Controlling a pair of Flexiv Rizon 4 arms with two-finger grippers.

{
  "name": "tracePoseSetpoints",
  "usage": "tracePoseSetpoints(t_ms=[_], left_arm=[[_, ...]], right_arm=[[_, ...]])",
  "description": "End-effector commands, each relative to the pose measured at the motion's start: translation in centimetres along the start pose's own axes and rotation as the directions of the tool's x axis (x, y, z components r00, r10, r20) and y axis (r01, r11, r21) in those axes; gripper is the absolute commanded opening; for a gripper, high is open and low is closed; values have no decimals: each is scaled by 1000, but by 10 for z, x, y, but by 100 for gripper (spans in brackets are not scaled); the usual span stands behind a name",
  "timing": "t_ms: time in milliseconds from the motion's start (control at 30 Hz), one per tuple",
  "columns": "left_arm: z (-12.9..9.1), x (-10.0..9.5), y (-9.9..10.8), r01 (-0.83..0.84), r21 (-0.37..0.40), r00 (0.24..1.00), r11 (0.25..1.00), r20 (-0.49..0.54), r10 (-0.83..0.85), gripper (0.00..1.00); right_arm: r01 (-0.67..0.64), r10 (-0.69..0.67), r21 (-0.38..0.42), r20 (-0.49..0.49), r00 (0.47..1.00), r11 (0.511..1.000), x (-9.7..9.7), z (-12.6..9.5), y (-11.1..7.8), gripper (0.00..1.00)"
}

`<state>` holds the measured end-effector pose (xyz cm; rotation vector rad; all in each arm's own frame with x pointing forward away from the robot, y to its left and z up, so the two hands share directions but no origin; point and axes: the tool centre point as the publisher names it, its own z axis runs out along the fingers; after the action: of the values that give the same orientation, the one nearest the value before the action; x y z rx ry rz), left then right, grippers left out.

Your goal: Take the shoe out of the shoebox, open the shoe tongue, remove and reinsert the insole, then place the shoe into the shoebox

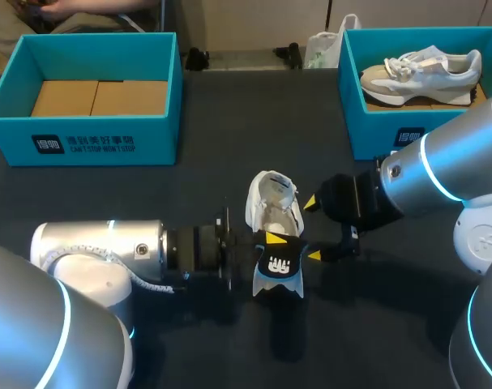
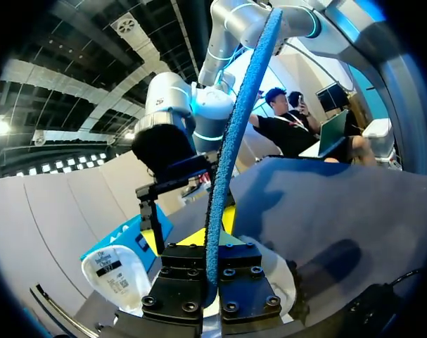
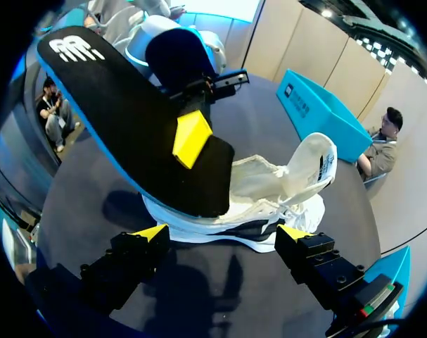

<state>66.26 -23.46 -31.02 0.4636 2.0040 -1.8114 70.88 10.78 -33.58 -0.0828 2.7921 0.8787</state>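
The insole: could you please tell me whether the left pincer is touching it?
Touching. The left wrist view shows the left pincer clamping the insole edge-on between both fingers.

Bare bench (image 1: pixel 213 162) runs in a broad band between the two far shoeboxes and the middle, open from left and right. In the middle lies the white shoe (image 1: pixel 274 203). The insole (image 1: pixel 280 263), pinched in the left gripper (image 1: pixel 271 239), stands tilted over its near end and bars that approach. The right gripper (image 1: pixel 312 229), fingers spread, crowds the shoe's right side. The left arm (image 1: pixel 100 255) fills the near left. The left shoebox (image 1: pixel 83 142) shows bare cardboard floor, while a second shoe (image 1: pixel 420 71) takes up most of the right shoebox (image 1: pixel 375 134).
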Motion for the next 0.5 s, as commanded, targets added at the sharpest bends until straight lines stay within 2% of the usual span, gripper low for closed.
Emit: tracePoseSetpoints(t_ms=[33, 200, 367, 500], left_arm=[[-9, 1, -13, 5, -7, 1000, 1000, 12, -5, 0], [-10, 1, -20, 13, -2, 1000, 1000, 11, -13, 0], [-10, -1, -36, 8, 28, 1000, 1000, 12, -8, 0], [-6, -1, -40, 3, 46, 1000, 999, 9, -3, 0]], right_arm=[[1, -1, 1, 2, 1000, 1000, 1, 0, 0, 100], [1, -1, 1, 2, 1000, 1000, 1, 0, 0, 100], [1, -1, 1, 2, 1000, 1000, 1, 0, 0, 100], [1, -1, 1, 2, 1000, 1000, 1, 0, 0, 100]])
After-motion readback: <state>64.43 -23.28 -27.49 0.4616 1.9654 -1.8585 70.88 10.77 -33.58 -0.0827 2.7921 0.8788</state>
